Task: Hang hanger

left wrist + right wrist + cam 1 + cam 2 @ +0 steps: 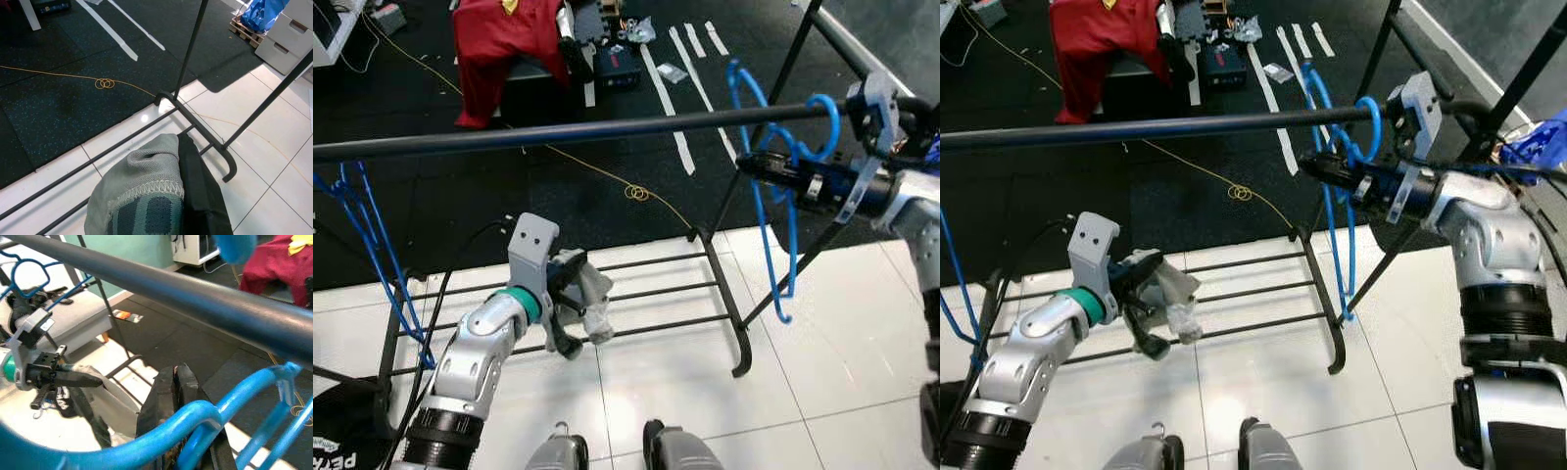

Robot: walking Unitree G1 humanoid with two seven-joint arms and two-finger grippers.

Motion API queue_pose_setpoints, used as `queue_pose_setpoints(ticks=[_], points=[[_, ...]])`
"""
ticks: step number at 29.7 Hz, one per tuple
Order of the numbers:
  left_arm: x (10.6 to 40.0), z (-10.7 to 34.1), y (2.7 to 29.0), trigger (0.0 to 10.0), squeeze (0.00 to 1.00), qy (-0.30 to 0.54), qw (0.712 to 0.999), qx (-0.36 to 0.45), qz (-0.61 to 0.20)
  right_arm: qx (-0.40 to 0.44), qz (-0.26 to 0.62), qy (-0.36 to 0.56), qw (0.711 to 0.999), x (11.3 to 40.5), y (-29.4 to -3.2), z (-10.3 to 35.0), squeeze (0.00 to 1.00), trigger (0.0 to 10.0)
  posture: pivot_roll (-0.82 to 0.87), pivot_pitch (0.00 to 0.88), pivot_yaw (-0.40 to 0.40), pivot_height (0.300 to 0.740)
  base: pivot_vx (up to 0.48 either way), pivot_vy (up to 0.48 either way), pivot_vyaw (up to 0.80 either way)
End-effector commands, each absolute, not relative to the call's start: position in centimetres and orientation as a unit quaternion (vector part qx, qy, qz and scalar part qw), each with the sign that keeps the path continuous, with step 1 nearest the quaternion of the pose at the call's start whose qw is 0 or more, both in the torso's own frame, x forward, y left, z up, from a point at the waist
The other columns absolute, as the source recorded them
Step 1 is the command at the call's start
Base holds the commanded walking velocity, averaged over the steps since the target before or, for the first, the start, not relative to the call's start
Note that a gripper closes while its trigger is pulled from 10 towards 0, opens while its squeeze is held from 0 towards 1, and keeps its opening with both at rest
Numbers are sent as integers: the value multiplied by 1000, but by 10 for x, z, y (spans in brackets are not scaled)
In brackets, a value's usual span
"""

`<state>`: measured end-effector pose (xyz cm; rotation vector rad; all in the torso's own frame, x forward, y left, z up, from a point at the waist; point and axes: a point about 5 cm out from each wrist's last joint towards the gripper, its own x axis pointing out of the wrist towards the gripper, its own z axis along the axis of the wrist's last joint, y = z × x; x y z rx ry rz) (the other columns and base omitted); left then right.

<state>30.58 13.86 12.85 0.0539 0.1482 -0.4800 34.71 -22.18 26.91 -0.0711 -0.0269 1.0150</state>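
Right claw (1317, 168) clamped on bright blue plastic hanger (781, 157), hook looped over black metal rail (558, 129). Left claw (570, 311) gripping crumpled grey knitted cloth (595, 299).

The right gripper (752, 164) clamps a blue hanger (781, 196), its hook over the black rail (558, 132). The left gripper (570, 311) grips a grey cloth (595, 299) above the white floor (822, 323).
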Motion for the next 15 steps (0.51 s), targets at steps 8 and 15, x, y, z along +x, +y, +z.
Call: queue_pose_setpoints(ticks=[8, 15], points=[[300, 125, 143, 10000, 0, 83, 969, 30, -232, -16, 521, 1, 853, 357, -214, 275, 0, 0, -43, 131, 31, 740, 0, 0, 0], [298, 126, 147, 10000, 0, 86, 969, 33, -228, 59, 523, 7, 850, 370, -213, 277, 0, 0, -25, 146, 33, 740, 0, 0, 0]])
